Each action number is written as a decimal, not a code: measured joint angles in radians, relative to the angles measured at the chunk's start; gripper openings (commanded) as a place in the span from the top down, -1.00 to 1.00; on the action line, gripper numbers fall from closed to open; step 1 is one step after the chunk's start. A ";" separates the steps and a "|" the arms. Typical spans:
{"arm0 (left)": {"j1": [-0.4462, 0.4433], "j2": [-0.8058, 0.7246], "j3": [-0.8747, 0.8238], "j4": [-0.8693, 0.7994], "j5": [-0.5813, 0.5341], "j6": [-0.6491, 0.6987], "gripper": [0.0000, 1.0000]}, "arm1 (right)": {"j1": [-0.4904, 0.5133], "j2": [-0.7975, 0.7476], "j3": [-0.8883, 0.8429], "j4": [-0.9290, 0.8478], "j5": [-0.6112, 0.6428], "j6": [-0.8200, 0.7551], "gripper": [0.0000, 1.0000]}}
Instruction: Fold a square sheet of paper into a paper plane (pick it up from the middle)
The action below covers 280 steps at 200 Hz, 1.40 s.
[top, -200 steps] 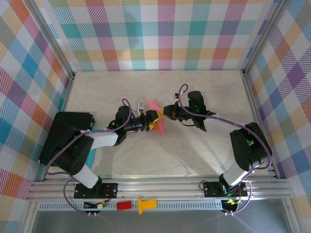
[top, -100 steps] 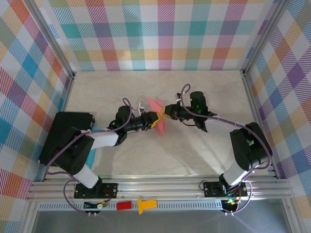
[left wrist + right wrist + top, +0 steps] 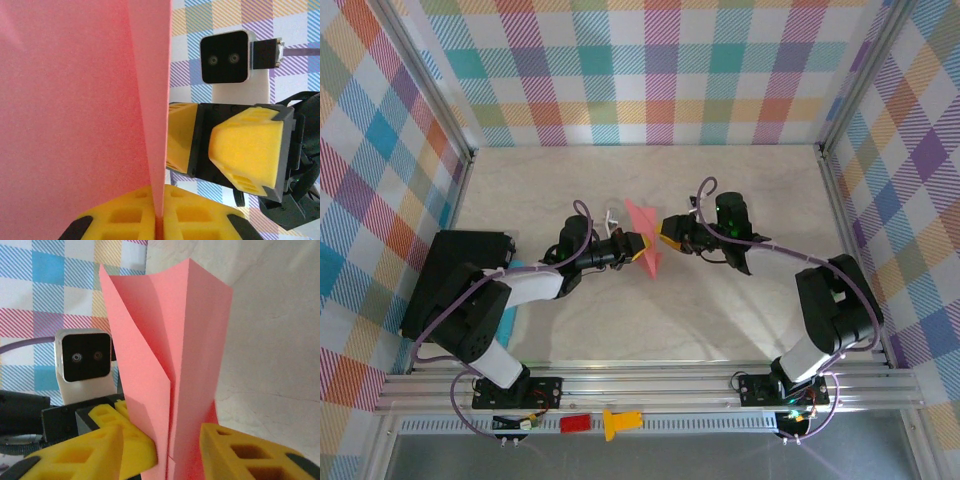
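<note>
While the folded salmon-pink paper [image 3: 638, 215] is held in the air over the middle of the table [image 3: 750, 310], it stands between the two arms, and only one of them grips it. The left gripper [image 3: 159, 222] has its yellow fingers pressed together on the lower edge of the paper, just at the centre crease, so the folded layers cannot spread apart there. From this pinch the paper rises upright like a narrow fan, and its flaps open a little at the top. The right gripper [image 3: 167, 460] is partly open. Its two fingers stand apart on both sides of the paper and do not press it, so it holds nothing. I judge that the grip is placed on the crease to keep the fold, while the right gripper is free to take a new place for the next fold.
</note>
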<state>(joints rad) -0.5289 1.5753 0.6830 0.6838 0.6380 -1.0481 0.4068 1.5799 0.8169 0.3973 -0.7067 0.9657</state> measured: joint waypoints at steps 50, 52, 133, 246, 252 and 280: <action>0.000 -0.060 0.115 -0.338 -0.077 0.202 0.81 | -0.018 -0.135 -0.006 -0.177 0.151 -0.118 -0.50; 0.000 -0.062 0.125 -0.360 -0.084 0.222 0.81 | -0.019 -0.141 -0.007 -0.185 0.159 -0.121 -0.52; -0.073 -0.023 0.531 -1.090 -0.578 0.700 0.81 | -0.039 -0.306 -0.042 -0.445 0.483 -0.246 -0.57; -0.250 0.478 0.789 -1.471 -1.262 0.867 0.90 | -0.106 -0.430 -0.147 -0.596 0.719 -0.209 -0.58; -0.261 0.499 0.805 -1.487 -1.282 0.866 0.90 | -0.109 -0.432 -0.150 -0.598 0.724 -0.206 -0.58; -0.328 0.588 0.879 -1.532 -1.362 0.856 0.89 | -0.118 -0.432 -0.150 -0.602 0.726 -0.196 -0.58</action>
<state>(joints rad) -0.8574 2.1635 1.5616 -0.8482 -0.7242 -0.1917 0.2886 1.1477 0.6666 -0.2043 0.0196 0.7700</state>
